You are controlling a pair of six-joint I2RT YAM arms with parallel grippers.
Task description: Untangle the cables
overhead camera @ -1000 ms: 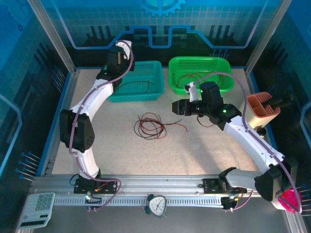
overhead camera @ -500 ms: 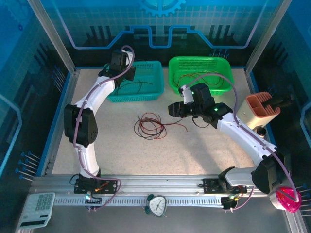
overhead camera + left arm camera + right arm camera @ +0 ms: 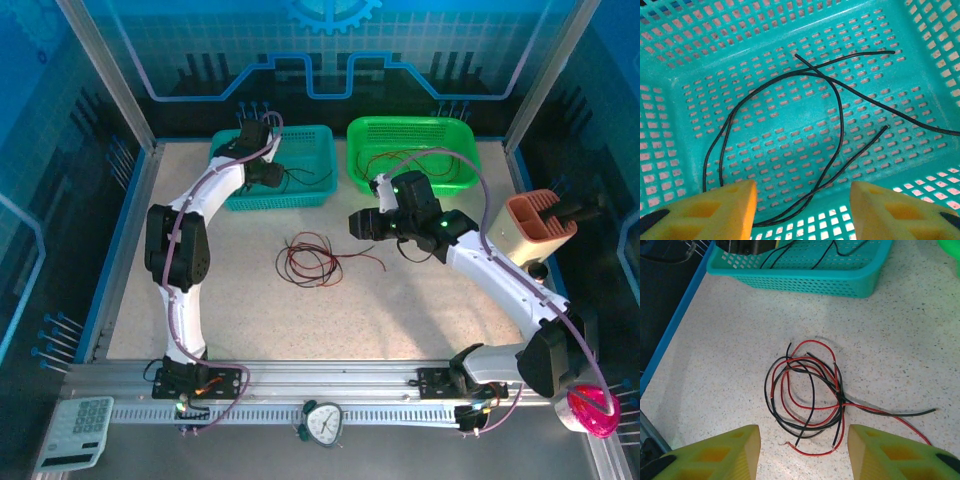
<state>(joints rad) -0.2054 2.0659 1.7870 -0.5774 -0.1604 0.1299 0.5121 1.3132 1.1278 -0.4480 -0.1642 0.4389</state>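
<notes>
A tangle of red and black cables point(image 3: 312, 258) point(image 3: 807, 397) lies on the speckled table in the middle. My right gripper point(image 3: 362, 222) point(image 3: 804, 457) hovers to the right of the tangle, open, nothing between its yellow fingers point(image 3: 715, 455). More black cables point(image 3: 805, 130) lie loose on the floor of the teal basket point(image 3: 310, 190) point(image 3: 685, 65). My left gripper point(image 3: 268, 176) point(image 3: 802, 212) hangs open above them inside that basket, its fingertips apart and empty. Thin cables point(image 3: 400, 158) also lie in the green basket point(image 3: 362, 130).
A tan block-shaped holder point(image 3: 540, 225) stands at the right edge. The aluminium rail point(image 3: 330, 385) runs along the near edge, with a calculator point(image 3: 75, 432) and a small clock point(image 3: 323, 423) in front. Blue walls close in the sides and back.
My left gripper has swung from the basket's back left corner down over the inside of the teal basket. My right gripper moved a little left towards the tangle, then held still.
</notes>
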